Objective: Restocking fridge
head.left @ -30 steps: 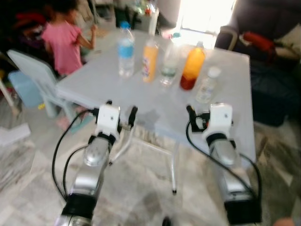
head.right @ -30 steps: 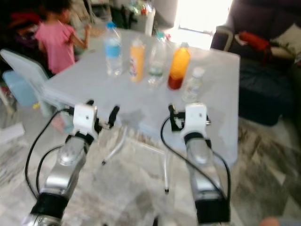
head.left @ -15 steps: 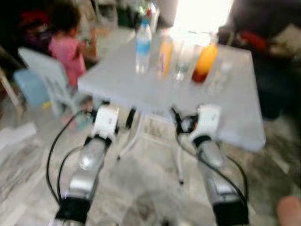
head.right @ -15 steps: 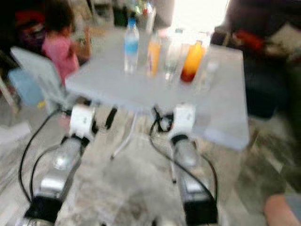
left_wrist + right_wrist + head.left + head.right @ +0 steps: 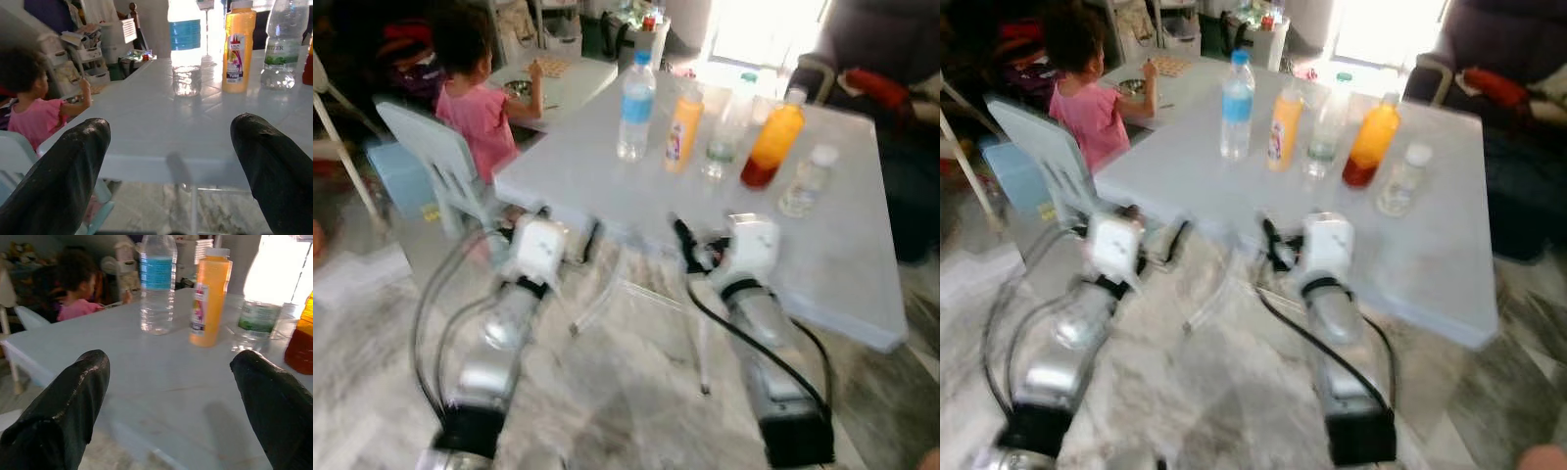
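Pale grey plastic is what the table looks like from the head camera, and five drinks stand in a loose row toward its far half, upright and apart from each other, I judge so each can be lifted singly for the fridge.

Starting at my left, a person in a pink top sits on a light chair at a smaller table beside ours, well away from the bottles. My left gripper hangs at the near edge of the table, level with its top; its jaws stand wide apart with nothing between them. Past its fingers I see the water bottle with a blue band, the leftmost of the row. Next is the slim orange bottle with a white cap; its label carries a red patch and some purple artwork, but I cannot make out the words. Then a clear bottle with a green band, on which I read letters ending "ZER". Beyond it stand the rounded orange juice bottle and, farthest right, a small clear bottle with a white cap.

My right gripper is over the near edge too, jaws spread wide and empty, pointed at the row. I judge this is still the approach: no bottle is in hand.
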`<state>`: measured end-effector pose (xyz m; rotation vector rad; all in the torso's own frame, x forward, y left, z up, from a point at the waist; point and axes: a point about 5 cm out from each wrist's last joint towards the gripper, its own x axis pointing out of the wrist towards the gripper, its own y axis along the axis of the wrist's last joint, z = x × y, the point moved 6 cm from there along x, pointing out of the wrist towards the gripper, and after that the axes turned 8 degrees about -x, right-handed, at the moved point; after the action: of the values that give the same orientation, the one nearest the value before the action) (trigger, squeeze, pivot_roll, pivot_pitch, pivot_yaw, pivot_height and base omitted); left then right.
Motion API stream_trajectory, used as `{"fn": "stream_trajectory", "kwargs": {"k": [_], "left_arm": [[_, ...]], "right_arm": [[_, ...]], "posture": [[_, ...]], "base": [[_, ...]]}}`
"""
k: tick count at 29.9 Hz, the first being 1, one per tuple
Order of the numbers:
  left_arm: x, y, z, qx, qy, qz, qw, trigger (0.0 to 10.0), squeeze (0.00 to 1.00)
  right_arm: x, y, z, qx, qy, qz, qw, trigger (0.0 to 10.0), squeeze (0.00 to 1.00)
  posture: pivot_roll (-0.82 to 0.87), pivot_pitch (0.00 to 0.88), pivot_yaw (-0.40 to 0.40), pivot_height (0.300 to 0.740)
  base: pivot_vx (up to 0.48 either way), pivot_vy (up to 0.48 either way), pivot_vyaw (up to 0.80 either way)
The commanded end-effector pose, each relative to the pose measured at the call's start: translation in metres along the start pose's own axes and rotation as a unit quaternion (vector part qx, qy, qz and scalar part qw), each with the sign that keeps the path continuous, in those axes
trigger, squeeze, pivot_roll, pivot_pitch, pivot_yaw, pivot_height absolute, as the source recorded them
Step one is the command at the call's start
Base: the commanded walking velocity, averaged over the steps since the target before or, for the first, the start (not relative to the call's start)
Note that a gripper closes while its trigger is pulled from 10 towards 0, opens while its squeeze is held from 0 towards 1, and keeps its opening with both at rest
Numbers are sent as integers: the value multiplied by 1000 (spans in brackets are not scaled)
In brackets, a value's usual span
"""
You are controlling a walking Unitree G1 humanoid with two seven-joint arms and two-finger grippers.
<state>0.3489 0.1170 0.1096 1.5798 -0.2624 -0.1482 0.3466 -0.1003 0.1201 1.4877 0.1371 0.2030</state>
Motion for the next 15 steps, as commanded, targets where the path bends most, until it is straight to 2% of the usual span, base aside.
{"fn": "stream_trajectory", "kwargs": {"k": [1,6,10,13,15], "left_arm": [[5,4,13,-5,-16,5,1000,10000,0],[1,1,8,-2,-3,2,1000,10000,0],[-13,-5,-7,-14,23,-10,1000,10000,0],[-22,-8,-22,1,45,-17,999,10000,0],[-23,-8,-23,0,46,-17,999,10000,0]], "right_arm": [[-3,-1,16,-7,-20,-3,1000,10000,0],[-7,1,22,-13,-34,3,999,10000,0],[-19,-3,32,-26,-57,-1,998,10000,0],[-24,-5,33,-25,-57,-2,998,10000,0],[-24,-4,33,-24,-57,-2,998,10000,0]], "posture": [[50,0,-53,740],[48,0,-52,740],[42,0,-35,740],[43,0,-25,740],[46,0,-25,740]], "base": [[428,0,0],[397,224,0],[384,287,0],[384,287,0],[382,289,0]]}}
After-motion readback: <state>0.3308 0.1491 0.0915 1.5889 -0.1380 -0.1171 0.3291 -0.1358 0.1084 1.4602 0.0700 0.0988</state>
